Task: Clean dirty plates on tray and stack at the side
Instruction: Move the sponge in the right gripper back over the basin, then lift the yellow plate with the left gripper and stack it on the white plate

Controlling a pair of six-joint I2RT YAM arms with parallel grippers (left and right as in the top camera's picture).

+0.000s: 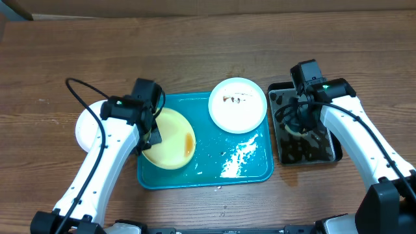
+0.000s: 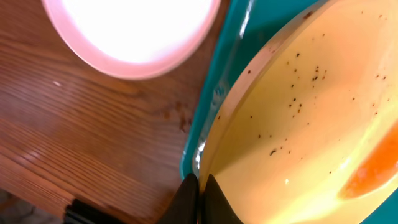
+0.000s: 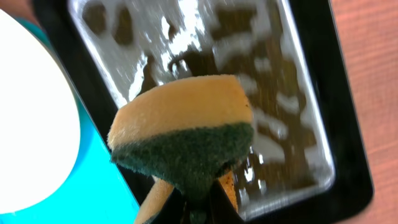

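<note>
A pale yellow plate (image 1: 170, 139) with a brown-orange smear is held up above the left of the teal tray (image 1: 247, 170). My left gripper (image 1: 151, 133) is shut on its left rim; the wrist view shows the fingers (image 2: 200, 190) pinching the yellow plate (image 2: 305, 118), tilted, with dark specks. A white plate (image 1: 238, 104) with brown smears lies at the tray's back right. Another white plate (image 1: 88, 127) lies on the table left of the tray, also in the left wrist view (image 2: 134, 34). My right gripper (image 3: 202, 199) is shut on a yellow and green sponge (image 3: 183, 134) over the black water tray (image 3: 298, 93).
The black tray of water (image 1: 303, 133) stands right of the teal tray. Wet foam patches (image 1: 239, 156) lie on the teal tray's right half. Bare wooden table lies behind and to both sides. Black cables run along both arms.
</note>
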